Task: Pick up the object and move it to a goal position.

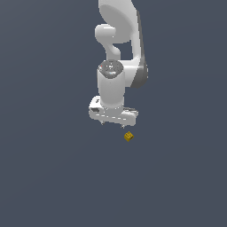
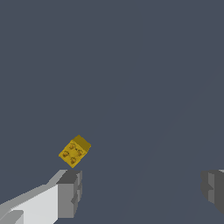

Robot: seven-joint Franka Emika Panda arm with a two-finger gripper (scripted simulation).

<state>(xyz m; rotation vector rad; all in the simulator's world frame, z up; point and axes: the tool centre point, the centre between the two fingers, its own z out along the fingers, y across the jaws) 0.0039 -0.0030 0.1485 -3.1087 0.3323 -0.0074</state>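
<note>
the white arm [image 1: 119,53] hangs down over a plain dark grey floor [image 1: 53,177], its gripper [image 1: 113,123] pointing downward with fingers spread, and the small mustard-yellow object [image 1: 128,136] sits apart just below, toward the exterior view's right.

My arm [image 1: 116,84] looks like smooth white plastic with a soft sheen, grey at the joints. My finger pads [image 2: 70,192] are matt grey and ridged. The object [image 2: 74,151] is matt mustard-yellow, studded. The desk [image 1: 44,177] is flat, matt slate.
</note>
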